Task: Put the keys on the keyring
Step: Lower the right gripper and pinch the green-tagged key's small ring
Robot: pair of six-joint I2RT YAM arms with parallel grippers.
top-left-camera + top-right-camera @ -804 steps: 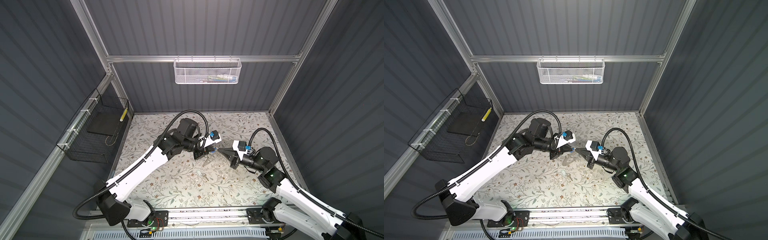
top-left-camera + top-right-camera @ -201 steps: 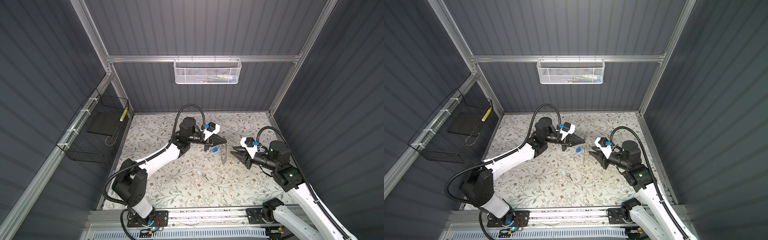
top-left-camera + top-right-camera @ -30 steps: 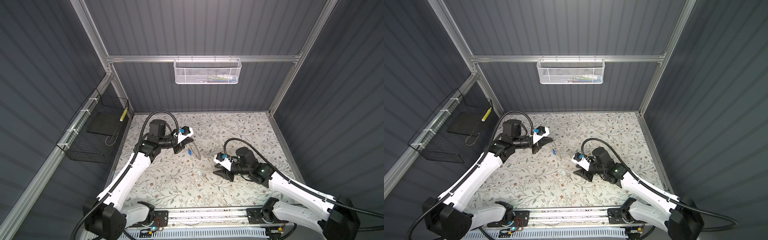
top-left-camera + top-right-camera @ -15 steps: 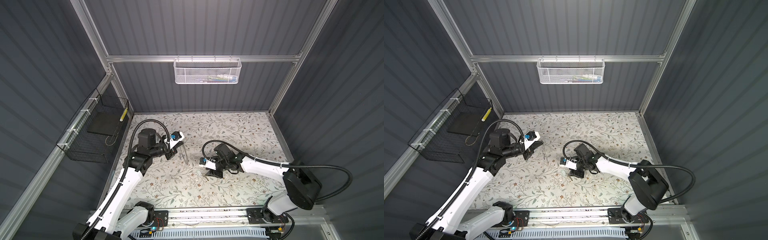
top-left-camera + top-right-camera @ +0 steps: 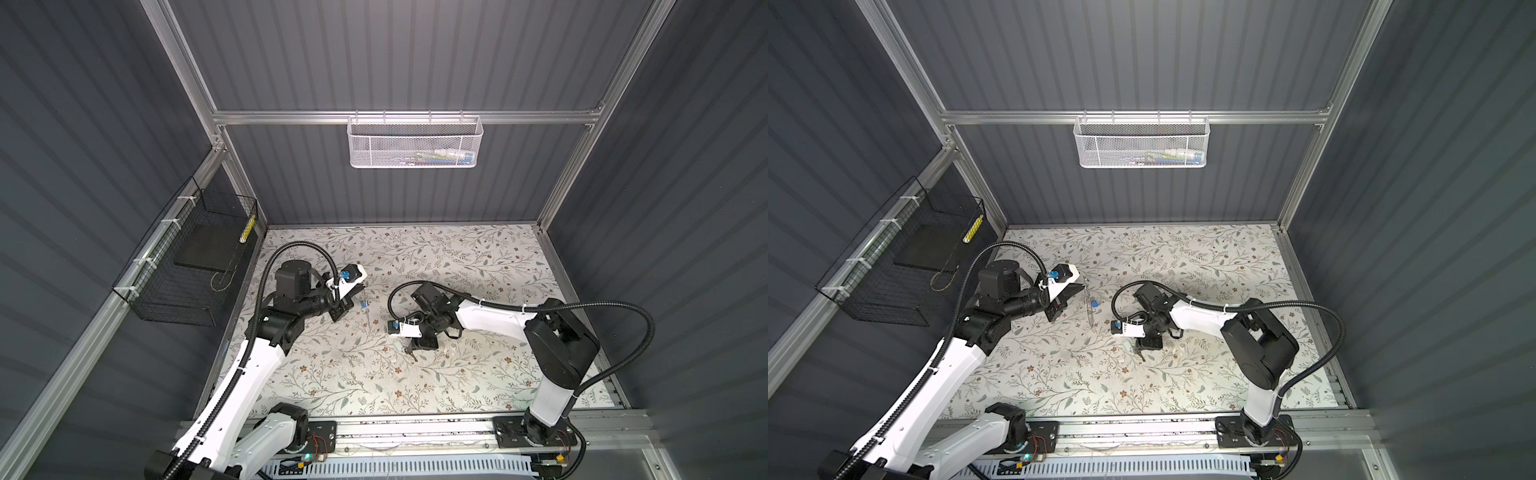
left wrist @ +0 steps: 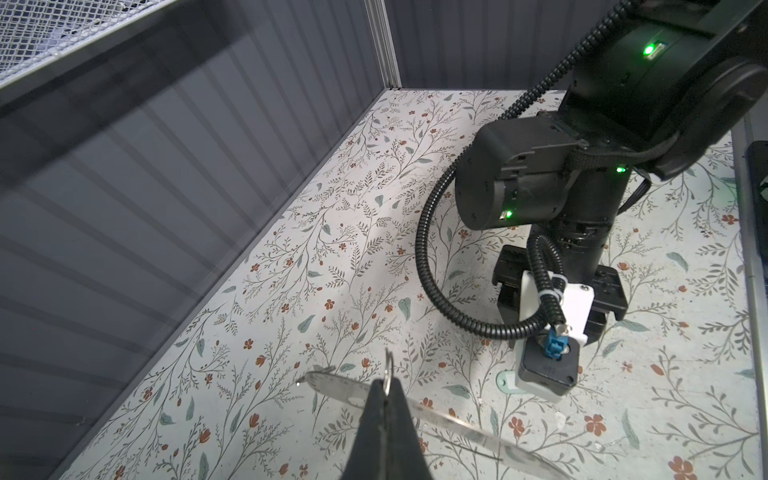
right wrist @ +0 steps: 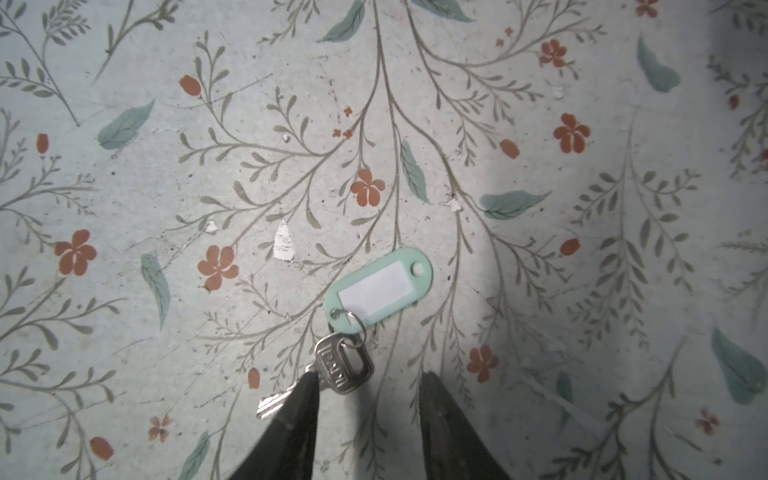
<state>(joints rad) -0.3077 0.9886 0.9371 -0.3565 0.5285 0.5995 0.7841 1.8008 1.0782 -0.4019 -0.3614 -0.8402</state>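
- The left wrist view shows the left tool (image 6: 385,384) closed on the keyring (image 6: 453,424). Both fingers pinch the flat grey band, and a small wire loop (image 6: 389,365) stands up just above the tips.
- In both top views the same keyring (image 5: 1089,309) is only a thin line, seen from its edge. It is held upright above the desk (image 5: 457,257), in the left half and nearer to the middle than to the left edge.
- Only the top views show the blue-headed key (image 5: 1095,304), touching or just beside the keyring. It is too small to tell whether it hangs on it.
- Only the right wrist view shows the silver key (image 7: 340,368) clearly. It lies flat at about the middle of the desk, and a split ring (image 7: 357,328) joins it to a mint-green tag (image 7: 380,289) with a white label.
- The right tool (image 7: 370,378) is open. One finger (image 7: 301,399) covers part of the key's blade, and the other finger stands apart, on the far side of the key's head.
- From above, the right tool (image 5: 417,351) points down at the desk and, with its wrist camera, hides part of this key. In the left wrist view only one end of the tag (image 6: 505,380) shows beside that camera.
- A white mesh basket (image 5: 413,143) hangs on the back wall and a black wire basket (image 5: 195,266) on the left wall. Both are well apart from the tools.
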